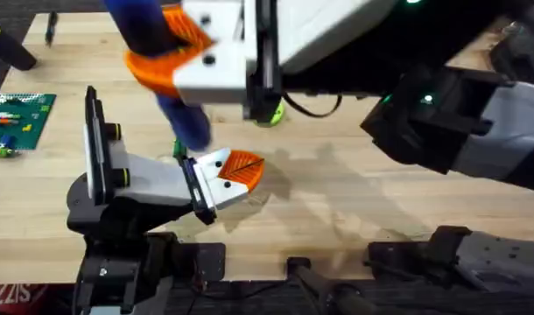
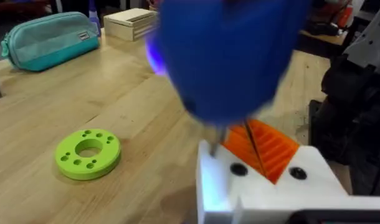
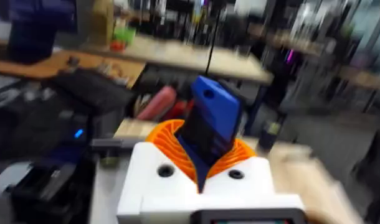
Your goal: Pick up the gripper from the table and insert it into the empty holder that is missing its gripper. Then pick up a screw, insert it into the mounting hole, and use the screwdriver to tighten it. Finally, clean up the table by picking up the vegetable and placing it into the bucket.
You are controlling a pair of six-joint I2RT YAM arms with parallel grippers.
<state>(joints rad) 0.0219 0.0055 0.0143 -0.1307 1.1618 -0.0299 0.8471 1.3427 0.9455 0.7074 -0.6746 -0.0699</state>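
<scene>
Your right gripper (image 1: 184, 48) is up high under the overhead camera, its white fingers with orange ribbed pads (image 3: 171, 146) clamped on the blue screwdriver (image 1: 166, 87). The screwdriver hangs tip-down toward the table (image 1: 381, 210). In your right wrist view you see the blue body (image 3: 209, 124) squeezed between the pads.

Your left gripper (image 1: 228, 175) sits low near the middle of the table, white body pointing right, with the orange fingertip (image 1: 243, 166) seated at its front end. From your left wrist camera, the screwdriver (image 2: 230, 56) looms big and blurred just above the orange ribbed fingertip (image 2: 265, 146), and its thin metal bit (image 2: 216, 142) comes down to the white finger body beside it. Whether the bit touches a screw, I cannot tell. I cannot tell if your left fingers are apart or together either.

A lime-green ring disc (image 2: 88, 153) lies flat on the wood off to the side, well clear of the fingers. A teal pouch (image 2: 50, 38) rests at the table's far edge.
</scene>
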